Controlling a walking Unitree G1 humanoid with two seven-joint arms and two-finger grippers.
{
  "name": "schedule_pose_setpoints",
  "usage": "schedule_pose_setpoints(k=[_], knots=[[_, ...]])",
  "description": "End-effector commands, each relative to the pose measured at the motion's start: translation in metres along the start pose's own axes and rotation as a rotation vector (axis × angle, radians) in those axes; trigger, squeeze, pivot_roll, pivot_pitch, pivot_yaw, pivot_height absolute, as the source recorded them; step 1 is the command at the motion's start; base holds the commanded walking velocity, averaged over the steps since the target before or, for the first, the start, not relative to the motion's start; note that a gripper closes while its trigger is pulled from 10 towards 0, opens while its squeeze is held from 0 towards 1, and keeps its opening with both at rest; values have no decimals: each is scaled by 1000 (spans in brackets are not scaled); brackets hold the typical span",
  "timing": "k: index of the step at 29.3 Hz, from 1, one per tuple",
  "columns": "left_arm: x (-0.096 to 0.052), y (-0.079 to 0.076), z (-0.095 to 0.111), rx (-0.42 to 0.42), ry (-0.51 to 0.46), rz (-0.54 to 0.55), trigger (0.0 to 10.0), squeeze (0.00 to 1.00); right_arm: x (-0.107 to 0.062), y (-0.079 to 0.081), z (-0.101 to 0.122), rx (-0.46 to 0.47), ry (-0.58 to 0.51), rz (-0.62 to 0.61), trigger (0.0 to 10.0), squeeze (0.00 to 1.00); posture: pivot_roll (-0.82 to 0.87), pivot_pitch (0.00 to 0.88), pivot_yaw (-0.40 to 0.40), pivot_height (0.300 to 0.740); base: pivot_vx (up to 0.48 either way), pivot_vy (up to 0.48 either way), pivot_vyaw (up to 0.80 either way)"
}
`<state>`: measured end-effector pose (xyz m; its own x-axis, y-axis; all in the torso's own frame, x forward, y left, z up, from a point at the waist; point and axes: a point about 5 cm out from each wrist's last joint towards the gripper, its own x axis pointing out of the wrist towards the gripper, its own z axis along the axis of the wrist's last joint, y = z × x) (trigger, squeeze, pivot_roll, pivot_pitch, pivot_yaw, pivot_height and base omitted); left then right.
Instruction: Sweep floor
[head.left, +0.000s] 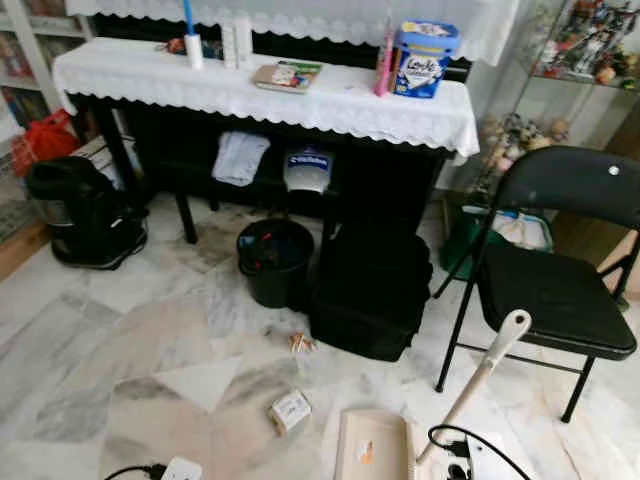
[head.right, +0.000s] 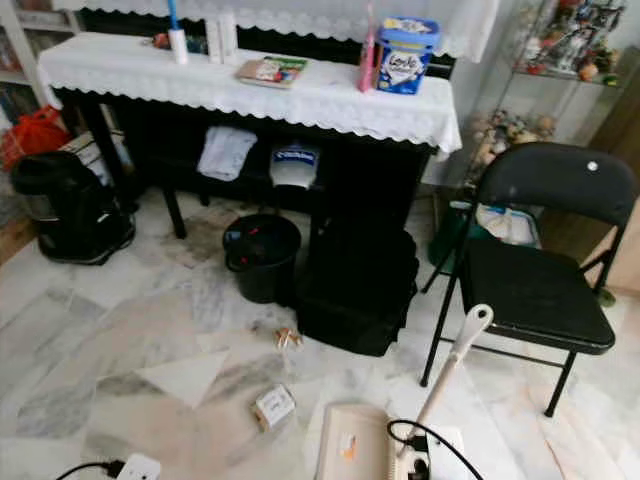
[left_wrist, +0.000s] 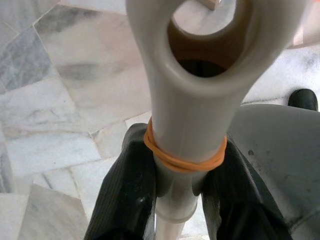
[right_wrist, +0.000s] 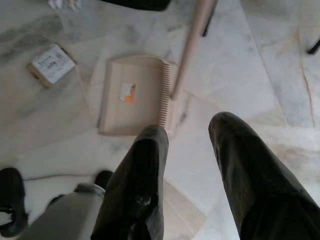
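Item: dustpan (right_wrist: 132, 95), beige, long-handled. It lies flat on the marble floor (head.left: 150, 340) just ahead of the right claw (right_wrist: 187, 131), open mouth turned away from the comb-toothed back edge. Its handle (head.left: 480, 375) rises from that back edge and slopes up and away toward the folding chair (head.left: 560, 290).

Item: left claw (left_wrist: 175, 190). Closed around a beige handle (left_wrist: 187, 125) just below its hanging loop, an orange rubber band (left_wrist: 185, 160) sitting right above the fingers; most likely the broom.

Item: right claw. Fingers spread wide, holding nothing, touching nothing, poised above the floor beside the dustpan's rear edge. It is the nearer claw to the dustpan handle.

Item: litter. A small cardboard box (head.left: 290, 410) lies beyond the pan, off its far corner from the right claw; a crumpled scrap (head.left: 302, 343) lies farther off, near the black case (head.left: 370, 295) and the black bin (head.left: 275, 262).

Judgement: the coming move turns on the pan handle's long axis, which leans away from the right claw, so the claw must reach forward to meet it.
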<state>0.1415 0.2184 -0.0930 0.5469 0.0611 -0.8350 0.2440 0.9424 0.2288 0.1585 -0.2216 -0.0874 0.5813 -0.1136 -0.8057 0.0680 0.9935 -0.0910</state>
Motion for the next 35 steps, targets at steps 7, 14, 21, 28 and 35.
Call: schedule_pose_setpoints(k=[7, 14, 21, 28, 35], knots=[[1, -23, 3, -41, -21, -78, 10000, 0, 0, -1, -2, 7, 14, -9, 10000, 0, 27, 0, -125, 740, 0, 0, 0], [1, -25, 5, -27, -29, -86, 10000, 0, 0, 3, -4, 5, 21, -4, 10000, 0, 28, 0, -125, 740, 0, 0, 0], [1, -25, 6, -37, -32, -84, 10000, 0, -2, -3, -6, 4, 18, -9, 10000, 0, 28, 0, -126, 740, 0, -271, 0], [2, -26, 6, -39, -31, -88, 10000, 0, -2, -9, -6, 5, 14, -16, 10000, 0, 26, 0, -127, 740, 0, 0, 0], [1, -27, 6, -45, -28, -90, 10000, 0, -2, -5, -2, -16, -14, -9, 10000, 733, 24, 0, -128, 740, 0, 0, 0]])
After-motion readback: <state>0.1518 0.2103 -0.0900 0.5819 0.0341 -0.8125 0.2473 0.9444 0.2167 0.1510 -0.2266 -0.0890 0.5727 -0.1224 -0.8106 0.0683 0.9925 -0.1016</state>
